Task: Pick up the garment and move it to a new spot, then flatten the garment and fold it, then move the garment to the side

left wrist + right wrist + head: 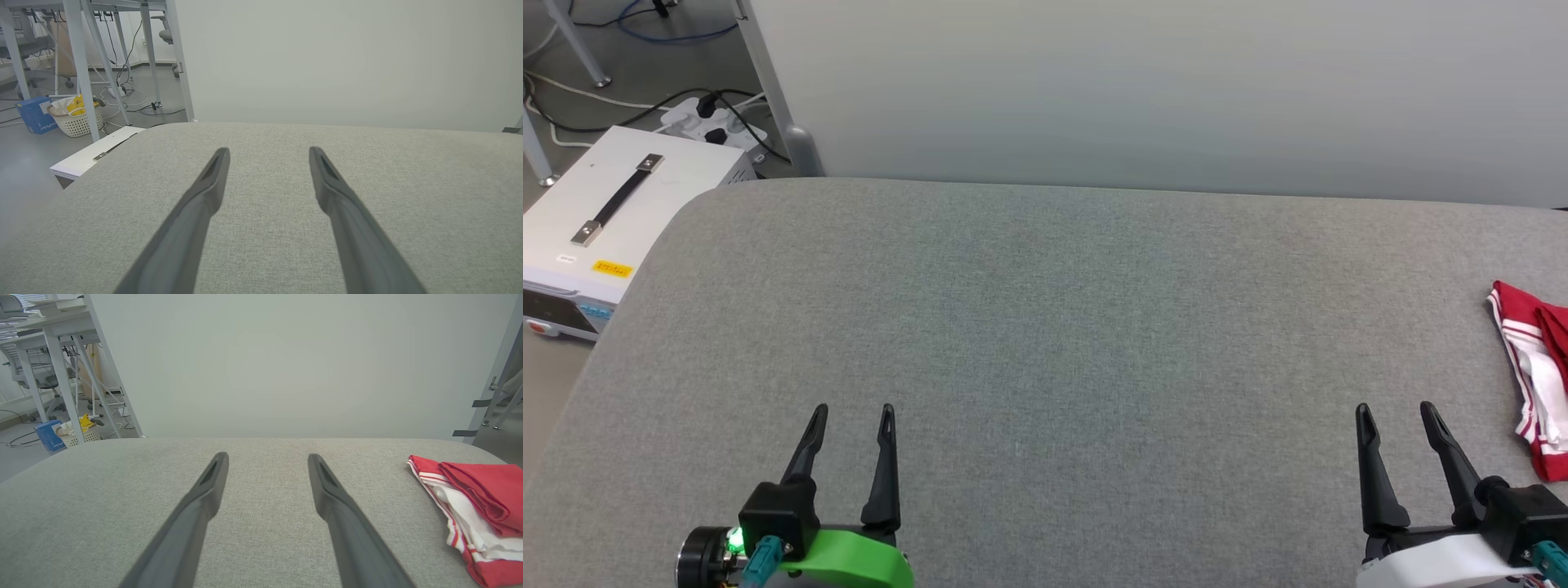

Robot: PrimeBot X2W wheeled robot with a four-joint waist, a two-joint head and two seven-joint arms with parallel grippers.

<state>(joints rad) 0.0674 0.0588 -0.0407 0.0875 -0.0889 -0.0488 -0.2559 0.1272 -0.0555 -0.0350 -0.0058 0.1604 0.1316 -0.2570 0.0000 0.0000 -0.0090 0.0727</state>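
1. You're looking at an office-style lab. At the left of the head view sits a white metal equipment case with a black strap handle (617, 200).
2. Above it, a white power strip with black plugs (709, 121) trails cables over grey floor.
3. The upper left of the left wrist view shows pale grey metal desk legs (79, 61), a grey office chair (165, 34) and a white lattice basket (75, 122).

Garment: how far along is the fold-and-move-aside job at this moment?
Done, apparently: the garment lies in a compact, layered bundle at the right edge of the table, which fits folded and set aside. In hand: nothing; the left gripper and right gripper are open and empty. Left: probably nothing, unless this is the start.
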